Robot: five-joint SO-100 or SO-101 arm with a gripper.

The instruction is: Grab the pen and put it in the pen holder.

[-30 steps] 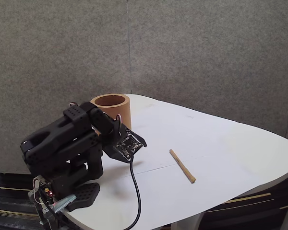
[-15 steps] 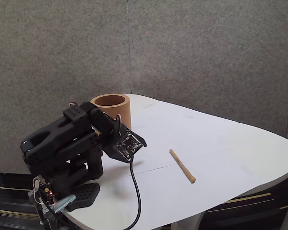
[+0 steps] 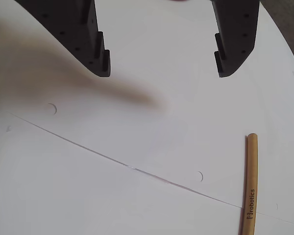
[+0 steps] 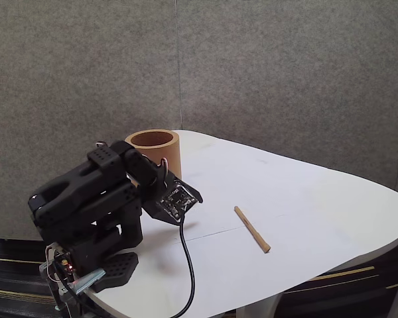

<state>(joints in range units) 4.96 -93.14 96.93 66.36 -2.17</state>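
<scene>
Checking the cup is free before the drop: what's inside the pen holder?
In the fixed view the pen holder shows an open rim and brown inner wall, nothing sticking out. Its bottom is hidden by the wall. The pen lies on the table.

Grey felt partition wall (image 4: 252, 73) behind a rounded white table (image 4: 318, 199).

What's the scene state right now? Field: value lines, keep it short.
gripper: open, nothing between the jaws, above bare table
pen: lying flat on the white table, apart from the arm; printed lettering visible in the wrist view
pen holder: brown cup, upright, behind the arm in the fixed view
cable: black, runs from the wrist toward the table's near edge
task: pen not yet grasped
</scene>
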